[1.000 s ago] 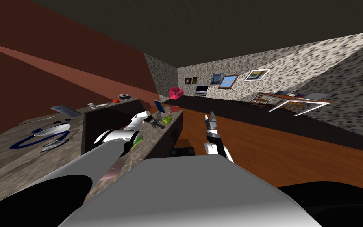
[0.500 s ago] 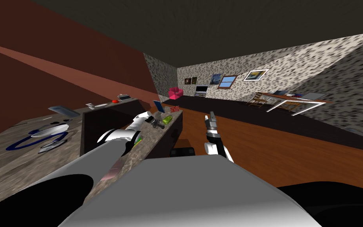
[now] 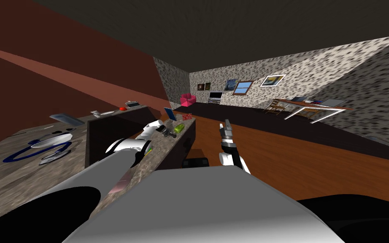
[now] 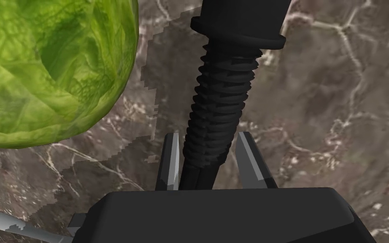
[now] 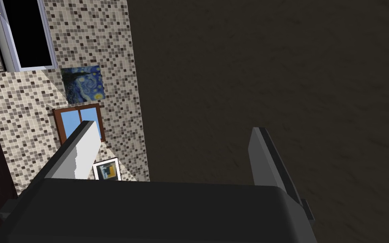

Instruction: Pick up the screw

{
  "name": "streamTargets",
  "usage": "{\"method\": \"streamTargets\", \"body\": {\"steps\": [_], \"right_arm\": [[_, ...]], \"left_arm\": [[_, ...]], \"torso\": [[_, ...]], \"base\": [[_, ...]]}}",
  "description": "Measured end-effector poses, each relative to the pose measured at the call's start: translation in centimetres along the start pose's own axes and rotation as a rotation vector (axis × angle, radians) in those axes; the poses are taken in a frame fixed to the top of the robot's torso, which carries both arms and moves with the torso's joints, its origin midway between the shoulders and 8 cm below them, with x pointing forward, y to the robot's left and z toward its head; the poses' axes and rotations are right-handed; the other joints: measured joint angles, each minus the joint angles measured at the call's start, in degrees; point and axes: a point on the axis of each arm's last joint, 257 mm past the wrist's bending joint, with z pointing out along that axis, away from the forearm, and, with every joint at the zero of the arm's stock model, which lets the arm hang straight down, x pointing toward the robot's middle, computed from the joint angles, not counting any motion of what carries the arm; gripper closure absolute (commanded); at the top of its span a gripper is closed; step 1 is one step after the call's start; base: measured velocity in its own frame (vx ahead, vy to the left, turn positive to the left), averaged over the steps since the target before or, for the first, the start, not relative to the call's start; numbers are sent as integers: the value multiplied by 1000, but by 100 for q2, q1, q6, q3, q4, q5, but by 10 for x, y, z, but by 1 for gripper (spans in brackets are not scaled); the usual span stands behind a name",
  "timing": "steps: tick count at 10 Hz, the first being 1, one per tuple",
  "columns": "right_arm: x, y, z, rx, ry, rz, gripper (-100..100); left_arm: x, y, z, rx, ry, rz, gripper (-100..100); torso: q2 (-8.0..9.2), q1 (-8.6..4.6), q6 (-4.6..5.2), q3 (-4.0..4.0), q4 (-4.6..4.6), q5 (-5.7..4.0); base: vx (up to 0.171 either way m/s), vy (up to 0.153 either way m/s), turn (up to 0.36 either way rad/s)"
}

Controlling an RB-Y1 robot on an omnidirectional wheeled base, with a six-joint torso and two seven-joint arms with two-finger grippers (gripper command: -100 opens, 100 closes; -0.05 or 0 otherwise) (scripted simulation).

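Creeping slightly forward since a second ago, left end effector [image 4: 208, 135] straddles shank of black screw [image 4: 221, 97], which lies on marbled desk [image 4: 316, 105] beside green cabbage [image 4: 50, 67]. Grasp not yet set; closing likely next. Right end effector [image 5: 172, 125] released, idle.

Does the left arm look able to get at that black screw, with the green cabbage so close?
Probably yes. The left gripper has its fingers open around the threaded end of the screw, on the marbled counter. The cabbage sits off to one side, outside the fingers.
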Motion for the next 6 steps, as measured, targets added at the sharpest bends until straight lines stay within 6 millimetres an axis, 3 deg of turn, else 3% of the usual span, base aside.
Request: {"method": "streamTargets", "body": {"steps": [1, 2, 3, 5, 6], "right_arm": [[0, 0, 0, 0, 0, 0, 0], [0, 0, 0, 0, 0, 0, 0], [0, 0, 0, 0, 0, 0, 0], [0, 0, 0, 0, 0, 0, 0], [0, 0, 0, 0, 0, 0, 0]], "left_arm": [[0, 0, 0, 0, 0, 0, 100], [0, 0, 0, 0, 0, 0, 0], [0, 0, 0, 0, 0, 0, 100], [-3, -4, -12, 3, 0, 4, 100], [-3, -4, -14, 2, 0, 3, 0]], "torso": [[0, 0, 0, 0, 0, 0], [-1, 0, 1, 0, 0, 0], [-1, 0, 1, -1, 0, 0], [-2, -5, -1, 0, 2, -4], [-1, -3, 2, -1, 0, -1]], "base": [[0, 0, 0], [0, 0, 0], [9, -8, 42], [9, -9, 25], [0, 0, 0]]}}
